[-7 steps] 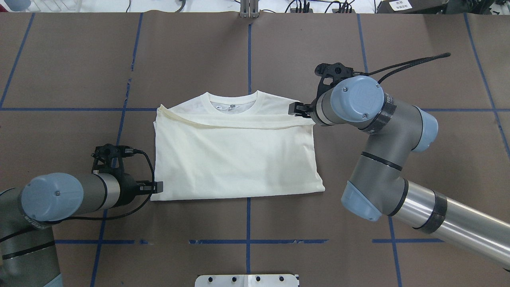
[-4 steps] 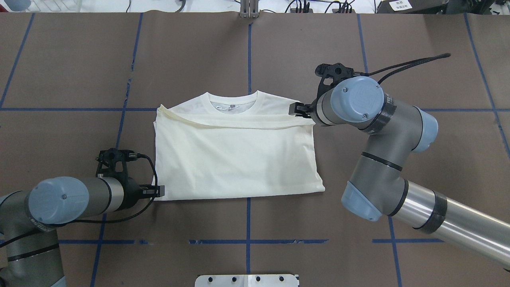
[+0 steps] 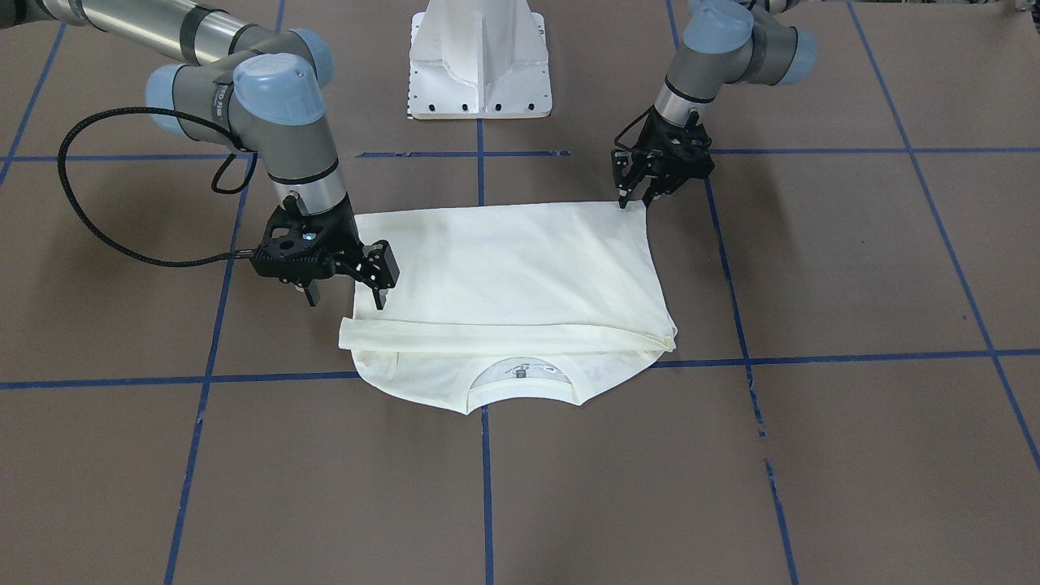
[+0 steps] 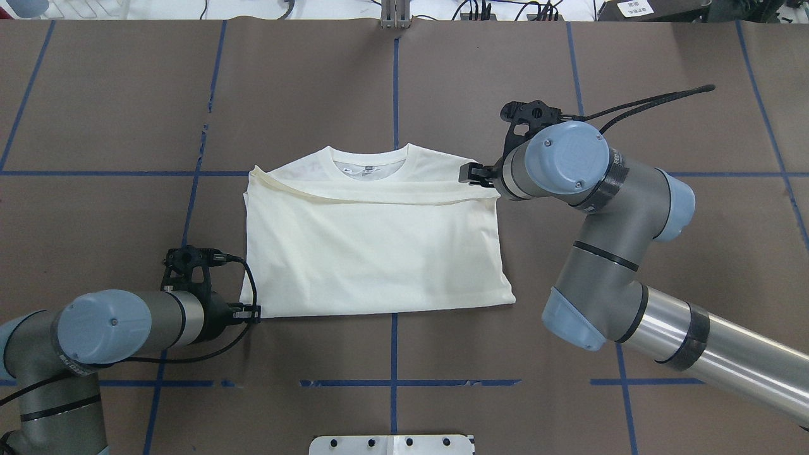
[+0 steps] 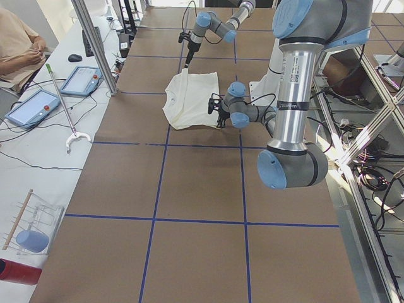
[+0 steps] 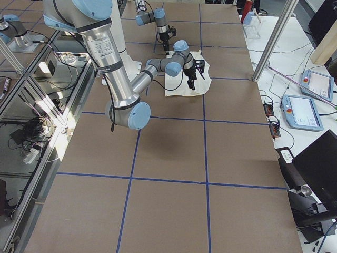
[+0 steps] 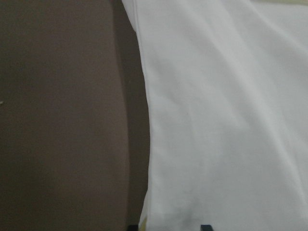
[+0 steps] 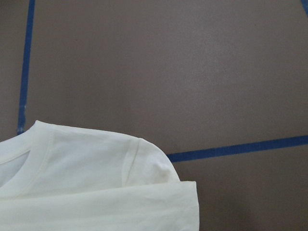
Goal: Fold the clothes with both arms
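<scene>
Cream-white long-sleeved T-shirt (image 4: 373, 253), part-folded, mid brown blue-taped surface (image 4: 126, 95).
Sleeves out of sight; lower half doubled up to just under the collar at 12 o'clock; probably one crosswise fold left to do. Left pincer (image 4: 253, 311) at the 8 o'clock corner, tips spread astride the edge, unclenched. Right pincer (image 4: 471, 175) at the 2 o'clock shoulder, wide open.

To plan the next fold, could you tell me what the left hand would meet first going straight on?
The left hand points down, so probably the T-shirt's corner edge right beneath it; the gap is unclear.
</scene>
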